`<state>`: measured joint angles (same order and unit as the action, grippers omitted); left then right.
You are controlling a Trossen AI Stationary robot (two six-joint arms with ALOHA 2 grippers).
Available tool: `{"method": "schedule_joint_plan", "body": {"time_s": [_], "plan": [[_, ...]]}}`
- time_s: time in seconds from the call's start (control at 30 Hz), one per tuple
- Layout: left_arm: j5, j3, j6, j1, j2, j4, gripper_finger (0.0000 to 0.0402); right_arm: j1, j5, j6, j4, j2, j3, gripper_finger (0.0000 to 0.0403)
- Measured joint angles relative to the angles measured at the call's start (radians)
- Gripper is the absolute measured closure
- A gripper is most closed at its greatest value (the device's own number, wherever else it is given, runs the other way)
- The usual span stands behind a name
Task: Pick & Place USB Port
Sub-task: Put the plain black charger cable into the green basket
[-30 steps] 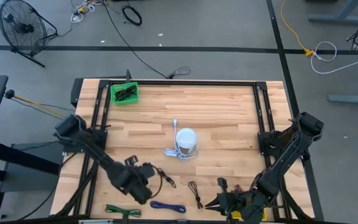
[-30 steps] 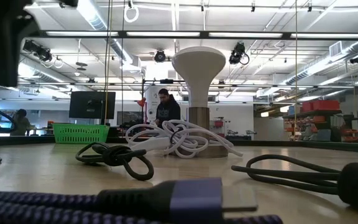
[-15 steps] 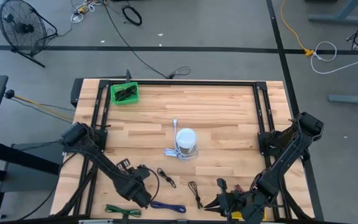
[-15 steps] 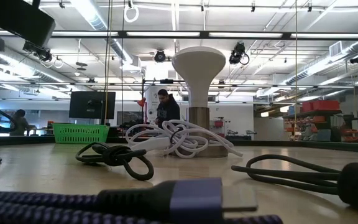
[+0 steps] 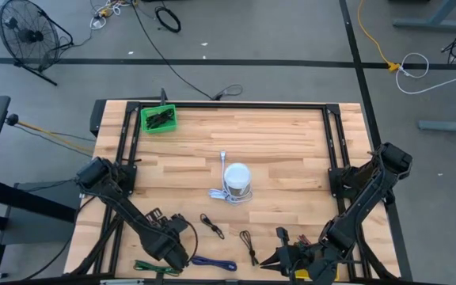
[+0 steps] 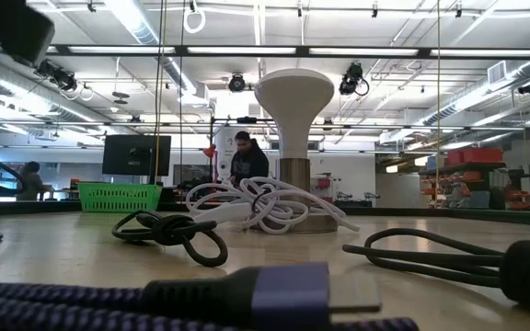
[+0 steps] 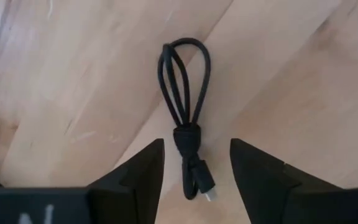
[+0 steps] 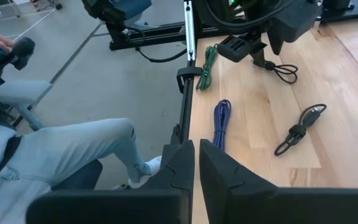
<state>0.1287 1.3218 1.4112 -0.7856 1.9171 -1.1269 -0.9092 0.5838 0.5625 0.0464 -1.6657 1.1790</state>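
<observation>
Hovering near the front edge of the worktop, the left gripper has its jaws spread apart over a bundled black cable, whose plug end lies between the two fingers on the wood without being gripped. Beside it along the front edge lie a green cable and a blue cable, with a second black cable further right. At the front edge, a little right of the middle, the right gripper waits with its jaws together, holding nothing. Further back, mid-worktop, a white stand has a white cable coiled at its foot. At the far left corner sits a green basket. Beyond the worktop, a seated person's leg shows.
</observation>
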Motion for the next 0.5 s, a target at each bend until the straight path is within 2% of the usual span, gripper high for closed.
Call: {"method": "schedule_joint_plan", "body": {"time_s": [0.33, 0.43, 0.5], "plan": [[-0.036, -0.155, 0.019, 0.001, -0.007, 0.125, 0.0218, 0.000, 0.000, -0.005, -0.005, 0.000, 0.000, 0.0376], [-0.045, -0.163, 0.017, 0.004, -0.007, 0.139, 0.0256, 0.000, 0.000, -0.015, -0.007, 0.000, 0.000, 0.0376], [-0.044, -0.155, 0.006, 0.008, -0.006, 0.143, 0.0308, 0.000, 0.001, -0.022, -0.008, 0.000, 0.000, 0.0376]]}}
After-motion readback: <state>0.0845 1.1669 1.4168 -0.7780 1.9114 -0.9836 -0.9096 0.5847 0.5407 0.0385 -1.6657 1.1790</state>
